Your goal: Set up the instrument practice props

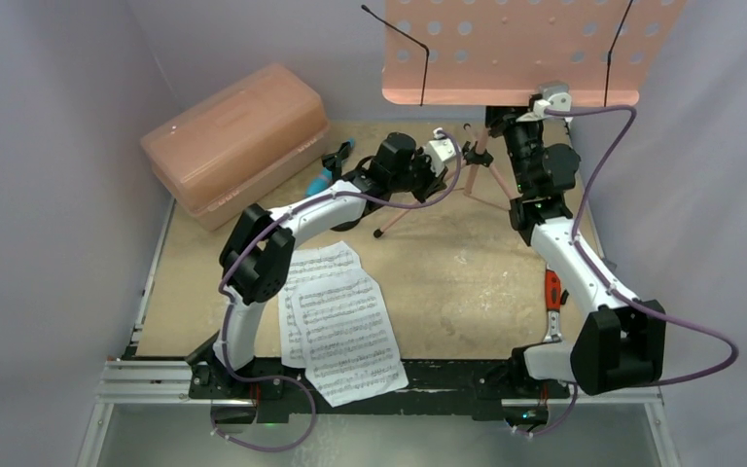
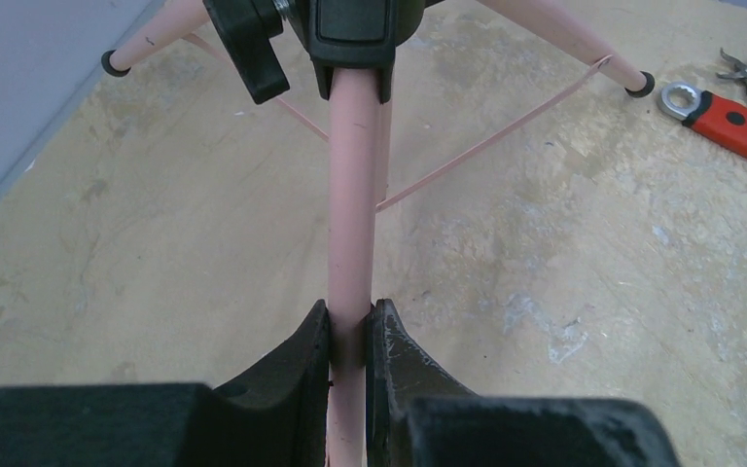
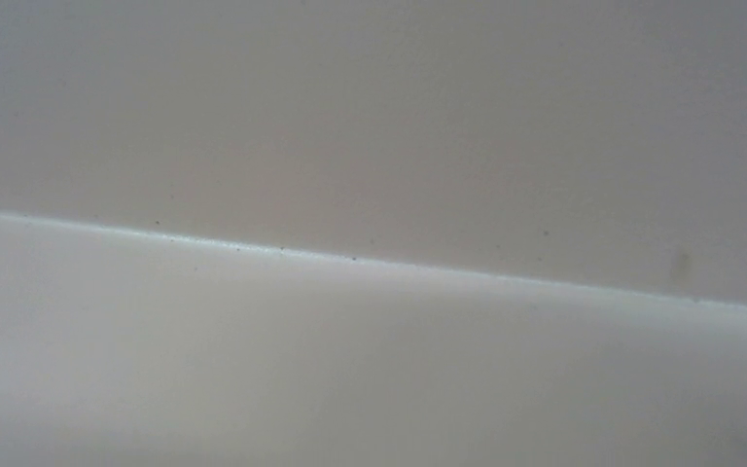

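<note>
Pink music stand pole [image 2: 353, 195] sits pinched in the left end effector [image 2: 350, 316].

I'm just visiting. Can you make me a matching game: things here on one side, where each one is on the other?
1 pink music stand pole
2 white sheet-music pages
3 cyan toy microphone
4 red-handled tool

A beside the translucent pink plastic case
B near the table's right edge
C clamped by the left gripper
D flat at the table's near edge

Pairs: 1-C, 2-D, 3-A, 4-B

The wooden table [image 1: 467, 282] bears sheet-music pages [image 1: 340, 321], pink case [image 1: 238, 141], red wrench [image 1: 551, 289].
</note>
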